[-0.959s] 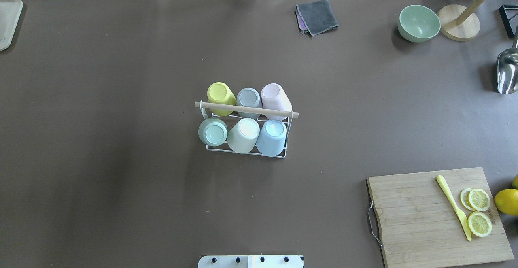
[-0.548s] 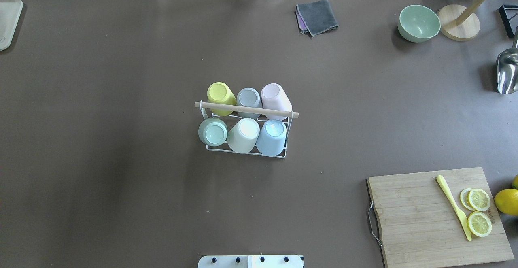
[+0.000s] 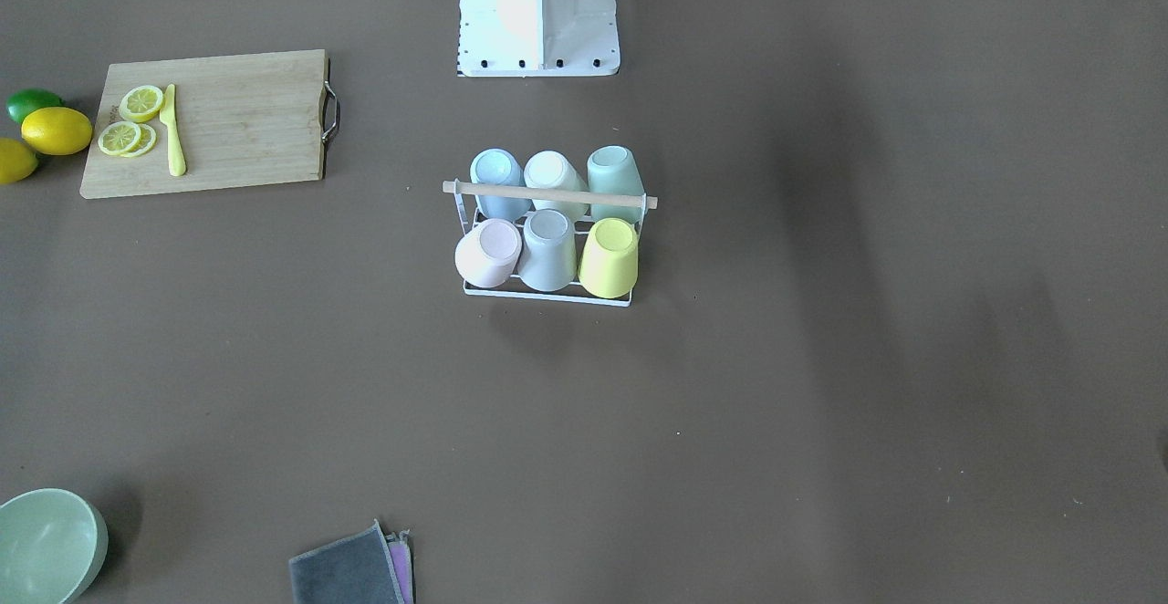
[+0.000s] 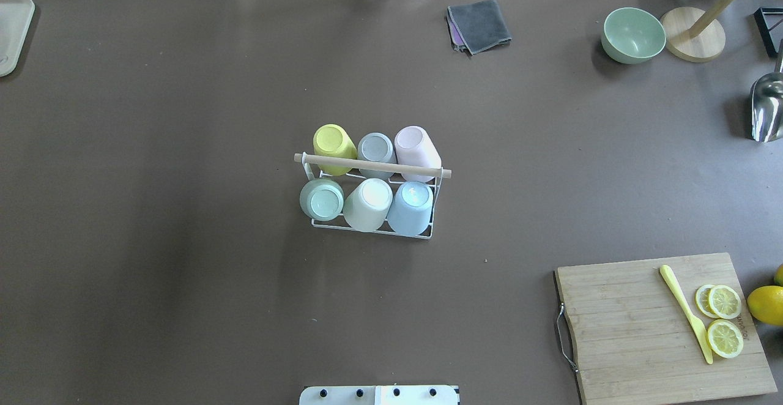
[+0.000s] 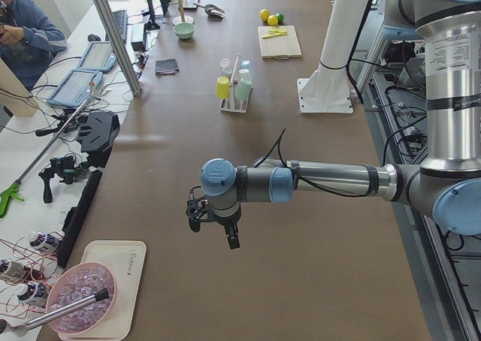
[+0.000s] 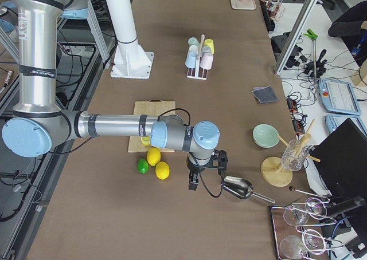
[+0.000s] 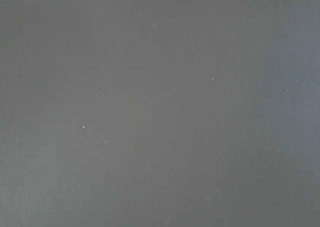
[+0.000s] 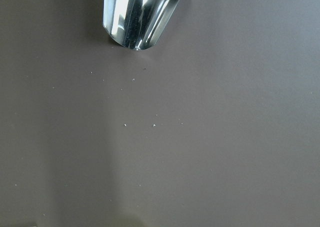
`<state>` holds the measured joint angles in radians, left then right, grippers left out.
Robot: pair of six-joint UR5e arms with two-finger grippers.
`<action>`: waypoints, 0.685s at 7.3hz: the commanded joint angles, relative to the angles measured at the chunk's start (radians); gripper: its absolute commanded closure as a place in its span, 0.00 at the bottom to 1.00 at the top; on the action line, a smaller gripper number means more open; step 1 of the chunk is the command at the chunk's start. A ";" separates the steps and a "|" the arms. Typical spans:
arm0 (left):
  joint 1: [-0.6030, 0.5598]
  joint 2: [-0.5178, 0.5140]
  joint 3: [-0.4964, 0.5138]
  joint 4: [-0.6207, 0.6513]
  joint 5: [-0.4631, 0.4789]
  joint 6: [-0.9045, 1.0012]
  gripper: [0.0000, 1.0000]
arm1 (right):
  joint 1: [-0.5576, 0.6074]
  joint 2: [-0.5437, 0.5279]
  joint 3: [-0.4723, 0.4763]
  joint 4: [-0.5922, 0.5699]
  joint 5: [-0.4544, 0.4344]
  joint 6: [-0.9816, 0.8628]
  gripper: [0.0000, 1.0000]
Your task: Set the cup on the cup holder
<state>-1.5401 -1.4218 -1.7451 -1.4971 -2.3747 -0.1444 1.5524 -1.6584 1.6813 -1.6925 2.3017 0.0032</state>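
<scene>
The white wire cup holder with its wooden rod handle (image 4: 367, 164) stands at the table's middle, also in the front view (image 3: 547, 194). Several cups sit upside down on its prongs: yellow (image 4: 332, 143), grey (image 4: 375, 148) and pink (image 4: 416, 147) in the far row, green (image 4: 321, 200), white (image 4: 369, 202) and blue (image 4: 411, 206) in the near row. My left gripper (image 5: 214, 232) hangs over bare table at the left end, far from the rack. My right gripper (image 6: 200, 177) hangs at the right end beside a metal scoop (image 6: 238, 188). Both are open.
A wooden cutting board (image 4: 648, 331) with lemon slices and a yellow knife lies near right, whole lemons (image 4: 766, 304) beside it. A green bowl (image 4: 633, 35), a wooden stand (image 4: 693, 33) and a grey cloth (image 4: 479, 24) lie at the far side. A tray (image 4: 12, 32) sits far left.
</scene>
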 commanded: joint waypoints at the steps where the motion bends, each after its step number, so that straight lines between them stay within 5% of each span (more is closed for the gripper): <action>1: -0.005 0.004 -0.001 0.003 0.000 0.091 0.02 | 0.000 0.000 0.000 0.000 -0.001 0.000 0.00; 5: -0.086 0.040 0.007 0.011 -0.001 0.202 0.02 | 0.000 -0.001 0.000 0.000 0.001 0.001 0.00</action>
<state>-1.6141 -1.3818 -1.7440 -1.4910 -2.3774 0.0646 1.5524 -1.6592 1.6812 -1.6920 2.3013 0.0041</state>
